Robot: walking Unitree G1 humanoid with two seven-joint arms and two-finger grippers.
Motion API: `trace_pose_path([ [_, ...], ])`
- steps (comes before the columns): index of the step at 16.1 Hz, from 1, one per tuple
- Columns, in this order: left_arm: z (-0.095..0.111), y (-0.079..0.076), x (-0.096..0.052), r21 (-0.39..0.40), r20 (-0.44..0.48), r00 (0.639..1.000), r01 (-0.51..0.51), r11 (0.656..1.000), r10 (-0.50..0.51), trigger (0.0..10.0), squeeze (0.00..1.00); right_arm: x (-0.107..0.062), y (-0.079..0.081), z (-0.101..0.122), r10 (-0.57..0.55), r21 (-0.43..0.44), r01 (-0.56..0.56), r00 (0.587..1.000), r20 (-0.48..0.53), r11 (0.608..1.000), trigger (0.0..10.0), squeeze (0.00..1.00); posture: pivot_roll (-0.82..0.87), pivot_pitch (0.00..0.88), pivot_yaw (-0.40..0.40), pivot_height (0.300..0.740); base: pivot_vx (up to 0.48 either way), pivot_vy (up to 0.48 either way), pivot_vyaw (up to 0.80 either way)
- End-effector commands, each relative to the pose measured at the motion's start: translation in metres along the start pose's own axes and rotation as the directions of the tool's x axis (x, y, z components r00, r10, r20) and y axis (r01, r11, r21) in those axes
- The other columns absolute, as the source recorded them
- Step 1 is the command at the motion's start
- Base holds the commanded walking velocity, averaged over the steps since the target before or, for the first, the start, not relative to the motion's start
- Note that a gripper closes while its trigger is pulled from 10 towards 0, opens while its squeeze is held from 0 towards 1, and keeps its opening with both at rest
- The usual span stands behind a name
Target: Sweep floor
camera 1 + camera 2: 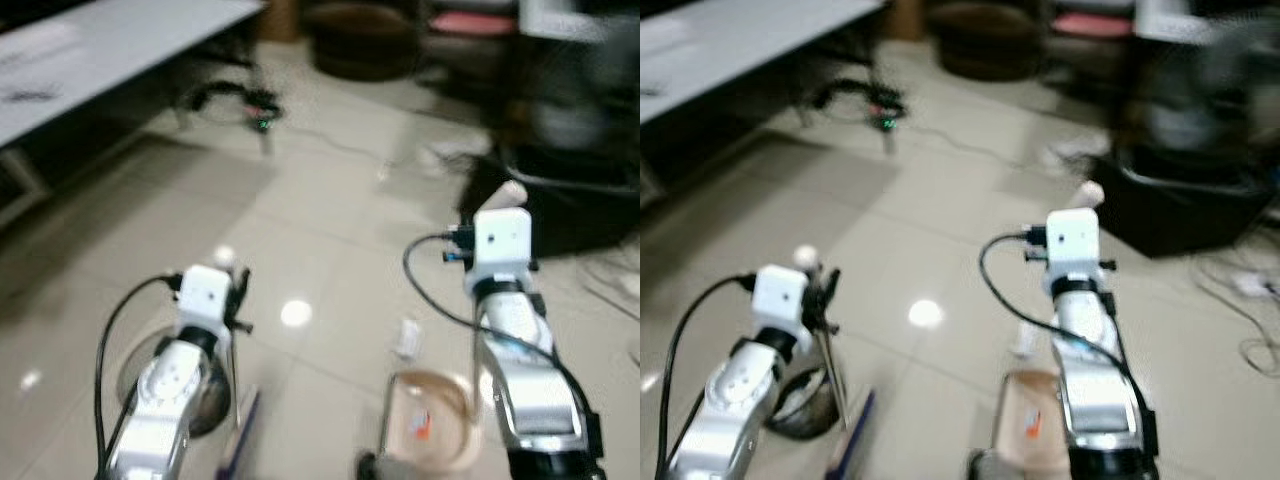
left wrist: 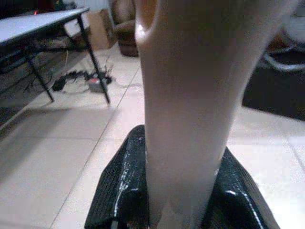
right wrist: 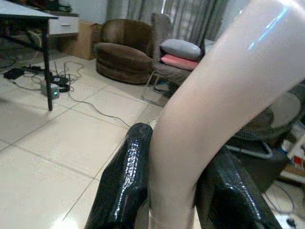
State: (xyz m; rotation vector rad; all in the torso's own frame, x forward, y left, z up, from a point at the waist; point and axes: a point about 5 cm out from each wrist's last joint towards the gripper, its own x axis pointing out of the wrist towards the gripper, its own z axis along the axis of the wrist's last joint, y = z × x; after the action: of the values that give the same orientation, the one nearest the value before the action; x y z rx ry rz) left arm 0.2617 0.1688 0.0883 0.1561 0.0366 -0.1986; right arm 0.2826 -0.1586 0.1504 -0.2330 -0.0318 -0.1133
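Gripping pale handles, both hands (image 1: 232, 285) (image 1: 512, 195) hover above a broom and a dustpan (image 1: 432, 420) holding scraps.

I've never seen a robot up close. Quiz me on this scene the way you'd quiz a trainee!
1. True or false: both pincers are empty.
2. What lies on the floor beside the right arm? A) a dustpan B) a bucket C) a shoe
3. Fill in: the table stands on the robot's ____ side.

Key
1. False. The left pincer grips the left handle, and the right pincer grips the right handle.
2. A
3. left
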Motion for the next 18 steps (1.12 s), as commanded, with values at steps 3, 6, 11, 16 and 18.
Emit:
trace_pose_path([
  [3,0.021,0.0,0.008,0.007,0.101,0.995,-0.012,1.0,0.011,10.0,0.0,0.0,-0.001,0.008,0.001,0.023,-0.002,1.0,0.021,1.0,10.0,0.0,-0.04,0.04,0.062,0.74,0.0,0.0,-0.8],
  [6,0.032,-0.005,0.013,-0.008,0.15,0.989,-0.002,1.0,0.003,10.0,0.0,-0.001,-0.002,0.006,-0.01,0.034,0.01,1.0,0.01,0.999,10.0,0.0,-0.04,0.041,0.064,0.74,0.204,0.0,-0.8],
  [11,0.033,-0.01,0.019,-0.006,0.154,0.988,0.016,1.0,-0.015,10.0,0.0,-0.001,-0.004,0.007,-0.032,0.039,0.031,0.999,0.013,0.999,10.0,0.0,-0.04,0.047,0.071,0.74,0.404,0.0,-0.8],
  [16,0.035,-0.007,0.022,0.007,0.157,0.988,-0.002,1.0,0.001,10.0,0.0,0.001,-0.004,0.009,-0.024,-0.016,0.024,0.998,0.052,1.0,10.0,0.0,-0.04,0.05,0.078,0.74,0.422,0.0,-0.26],
  [18,0.035,-0.007,0.023,0.011,0.156,0.988,-0.006,1.0,0.004,10.0,0.0,0.001,-0.003,0.009,-0.009,-0.014,0.01,0.998,0.061,1.0,10.0,0.0,-0.04,0.051,0.079,0.74,0.422,0.0,0.0],
])
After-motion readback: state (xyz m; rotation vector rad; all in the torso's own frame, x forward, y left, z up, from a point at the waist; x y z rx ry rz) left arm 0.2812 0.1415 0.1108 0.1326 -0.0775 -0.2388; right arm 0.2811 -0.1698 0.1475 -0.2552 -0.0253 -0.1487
